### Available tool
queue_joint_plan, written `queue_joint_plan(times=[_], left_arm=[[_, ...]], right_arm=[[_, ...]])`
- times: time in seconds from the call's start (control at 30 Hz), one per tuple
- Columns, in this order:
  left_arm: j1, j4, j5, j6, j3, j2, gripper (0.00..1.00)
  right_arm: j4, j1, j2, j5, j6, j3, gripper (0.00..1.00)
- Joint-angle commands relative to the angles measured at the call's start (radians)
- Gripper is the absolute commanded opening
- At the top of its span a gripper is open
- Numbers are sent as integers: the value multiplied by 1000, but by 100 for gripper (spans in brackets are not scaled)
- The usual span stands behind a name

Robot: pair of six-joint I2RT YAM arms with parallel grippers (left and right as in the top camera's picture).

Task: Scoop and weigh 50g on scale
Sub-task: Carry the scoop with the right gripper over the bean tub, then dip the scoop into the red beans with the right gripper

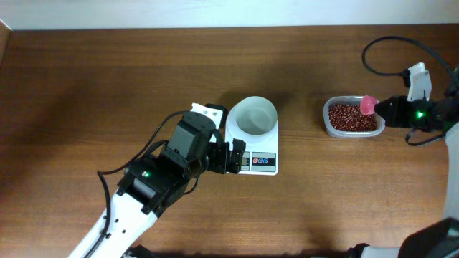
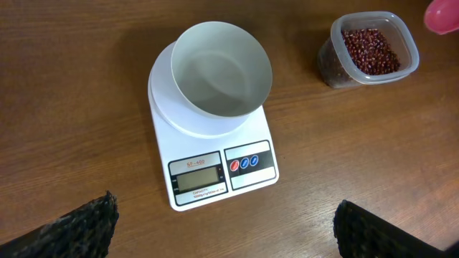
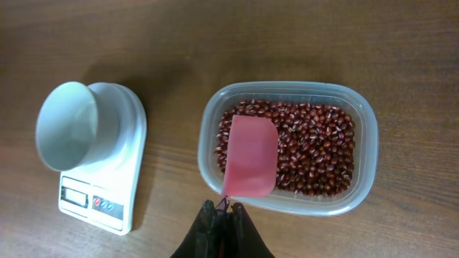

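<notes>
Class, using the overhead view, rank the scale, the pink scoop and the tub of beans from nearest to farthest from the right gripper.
1. Pink scoop: held in the shut right gripper, at the tub's right end.
2. Clear tub of beans: beneath the scoop, stretching leftward.
3. Scale: mid-table, well to the left.

I see a dark brown wood-grain counter (image 1: 86, 86); a pale wall strip (image 1: 215, 11) runs along its far edge.
</notes>
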Motion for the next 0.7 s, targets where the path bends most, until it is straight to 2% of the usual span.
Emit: queue_joint_plan(times=[0.0, 0.27, 0.67], left_arm=[[-4, -1, -11, 19, 18, -15, 99], [-4, -1, -11, 19, 18, -15, 99], [-4, -1, -11, 19, 18, -15, 99]], right_arm=[[30, -5, 59, 20, 7, 15, 4], [121, -5, 140, 161, 6, 15, 4], [89, -6, 238, 163, 3, 13, 4]])
